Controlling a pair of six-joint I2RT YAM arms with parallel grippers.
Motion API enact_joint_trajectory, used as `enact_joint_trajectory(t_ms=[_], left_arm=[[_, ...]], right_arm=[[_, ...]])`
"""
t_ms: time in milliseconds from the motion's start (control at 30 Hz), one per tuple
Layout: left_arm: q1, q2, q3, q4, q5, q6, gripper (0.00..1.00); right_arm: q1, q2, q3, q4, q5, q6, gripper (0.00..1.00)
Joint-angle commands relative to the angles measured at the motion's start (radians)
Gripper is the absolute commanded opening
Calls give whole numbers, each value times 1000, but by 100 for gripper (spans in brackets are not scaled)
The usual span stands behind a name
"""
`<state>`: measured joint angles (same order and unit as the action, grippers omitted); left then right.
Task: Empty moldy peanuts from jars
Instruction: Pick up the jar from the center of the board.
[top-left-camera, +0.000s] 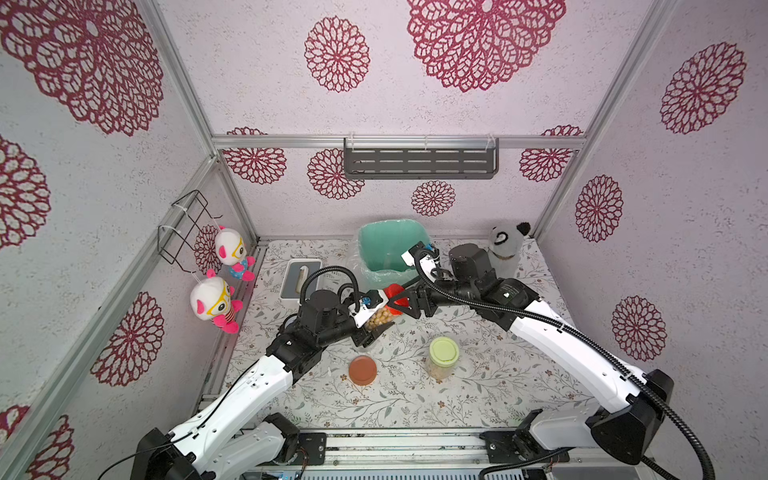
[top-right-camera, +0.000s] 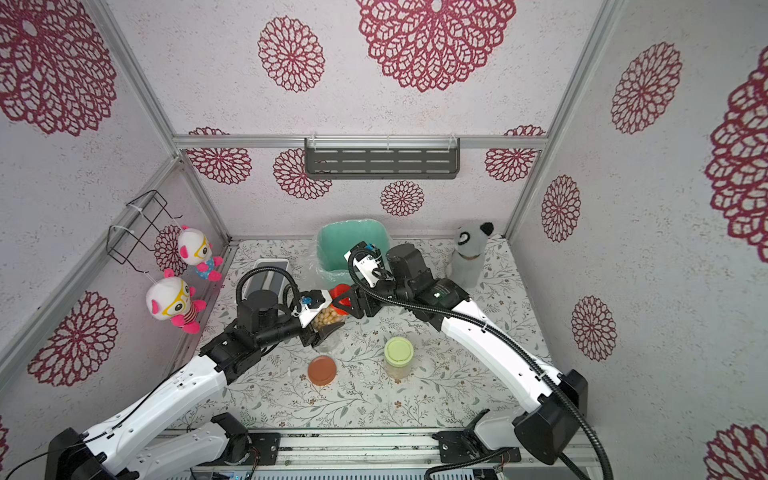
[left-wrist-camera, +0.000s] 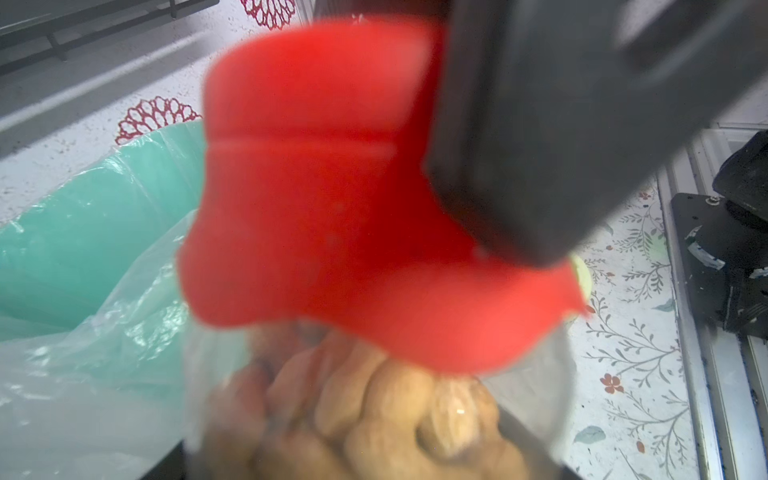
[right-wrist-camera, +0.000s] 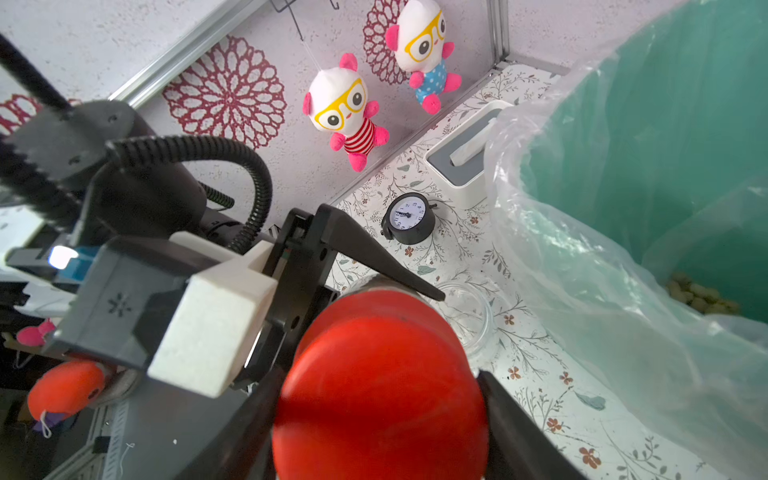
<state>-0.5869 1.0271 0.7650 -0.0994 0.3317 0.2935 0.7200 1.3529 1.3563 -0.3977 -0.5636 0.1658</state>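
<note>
Unscrewing the red lid (top-left-camera: 394, 296) is judged to be the step in hand. The jar (top-right-camera: 326, 318), full of moldy peanuts (left-wrist-camera: 395, 415), is held tilted over the middle of the bench (top-left-camera: 478, 399), just in front of the bin (top-left-camera: 374, 241) that stands at the far edge. The left gripper (top-left-camera: 379, 321) is clamped on the jar's clear body, and the right gripper (right-wrist-camera: 380, 386) is pinched on the lid from both sides. The body should be held locked and steady while the lid is turned squarely about the jar's own axis. The mouth should be carried over the bin before it is tipped, or kernels could be scattered on the bench. No brand or label is seen. The numerals on a small clock (right-wrist-camera: 409, 218) are too small to be read.
</note>
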Motion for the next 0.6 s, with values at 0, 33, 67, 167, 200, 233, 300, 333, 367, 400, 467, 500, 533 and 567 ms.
enact_joint_trajectory(t_ms=[0, 33, 67, 167, 200, 233, 300, 333, 367, 400, 467, 500, 533, 567], left_arm=[[22, -38, 35, 48, 28, -32, 4], [28, -38, 42, 33, 52, -23, 0], [37, -36, 50, 20, 79, -18, 0], [68, -36, 68, -10, 169, -20, 0], [77, -36, 74, -15, 199, -21, 0], [87, -35, 79, -23, 233, -22, 0], [100, -28, 94, -46, 292, -18, 0], [104, -22, 104, -63, 319, -14, 0], [107, -15, 113, -79, 339, -7, 0], [108, -7, 126, -100, 359, 3, 0], [109, 11, 145, -132, 390, 18, 0], [108, 20, 153, -143, 400, 24, 0], [109, 27, 158, -145, 403, 26, 0], [109, 32, 159, -148, 403, 28, 0]], right_arm=[[-20, -56, -56, -99, -57, -251, 0], [-28, -66, -67, -102, -69, -301, 0], [-37, -77, -77, -100, -76, -348, 0], [-57, -107, -110, -80, -99, -479, 0], [-62, -114, -117, -77, -107, -515, 0], [-67, -122, -123, -76, -116, -558, 0], [-73, -127, -124, -88, -130, -640, 0], [-74, -129, -119, -97, -135, -675, 0], [-75, -125, -112, -111, -137, -706, 0], [-76, -120, -103, -129, -138, -737, 0], [-76, -113, -84, -157, -135, -781, 0], [-76, -107, -74, -165, -131, -791, 0], [-76, -102, -67, -163, -132, -791, 0], [-76, -100, -65, -155, -135, -783, 1]])
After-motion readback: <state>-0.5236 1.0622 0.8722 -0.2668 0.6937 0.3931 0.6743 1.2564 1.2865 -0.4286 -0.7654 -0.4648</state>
